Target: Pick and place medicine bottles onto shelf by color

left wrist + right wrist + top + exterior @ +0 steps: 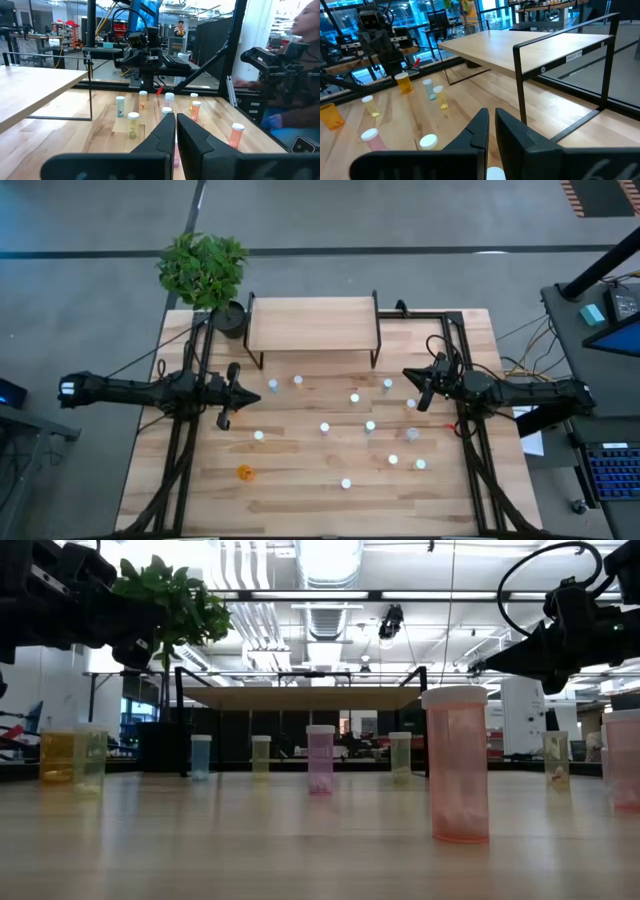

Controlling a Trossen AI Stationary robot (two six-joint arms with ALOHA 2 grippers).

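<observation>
Several small medicine bottles with pale caps stand upright on their bases across the middle of the wooden table [300, 510], such as one [324, 427] near the centre. An orange one [244, 472] stands at the near left. The low view shows a pink bottle [456, 765] closest. The shelf [312, 323], a light wood top on black legs, stands at the far edge with nothing on it. My left gripper [255, 394] hovers shut at the table's left, pointing level toward the bottles. My right gripper [406, 374] hovers shut at the right. Neither touches anything.
A potted plant [203, 268] stands at the shelf's far left corner. Black frame rails [185, 440] run along both table sides. A person [305, 30] shows beyond the table's right edge in the left wrist view. Bare wood lies along the near edge.
</observation>
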